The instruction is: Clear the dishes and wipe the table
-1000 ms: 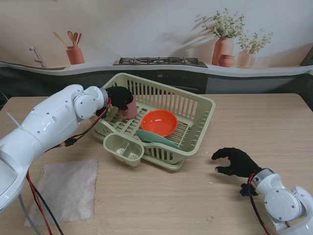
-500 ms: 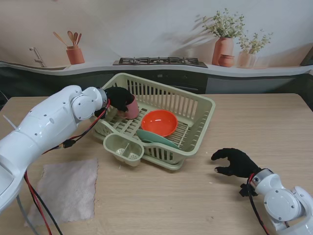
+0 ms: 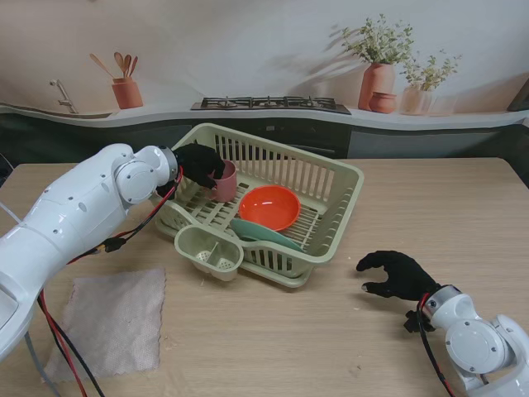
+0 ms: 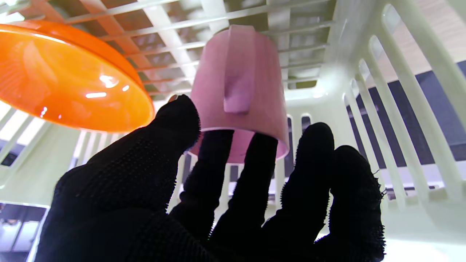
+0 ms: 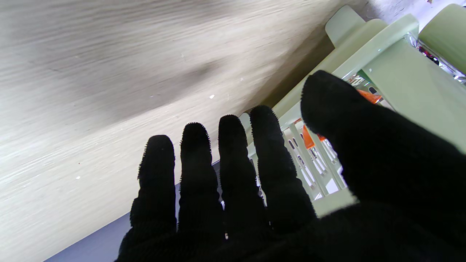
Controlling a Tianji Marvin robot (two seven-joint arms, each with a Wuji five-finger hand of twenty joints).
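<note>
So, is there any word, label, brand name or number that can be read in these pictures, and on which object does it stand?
None can be read in any view.
Pink cup: plain, no print.
Orange bowl: plain, only glare.
Green dish rack: no label visible.
Beige cloth: no tag visible.
Pots and vases on the far counter: no markings can be made out at this size.

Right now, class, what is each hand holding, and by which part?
The left hand pinches the pink cup at its rim, fingers inside, thumb outside. The right hand holds nothing.
</note>
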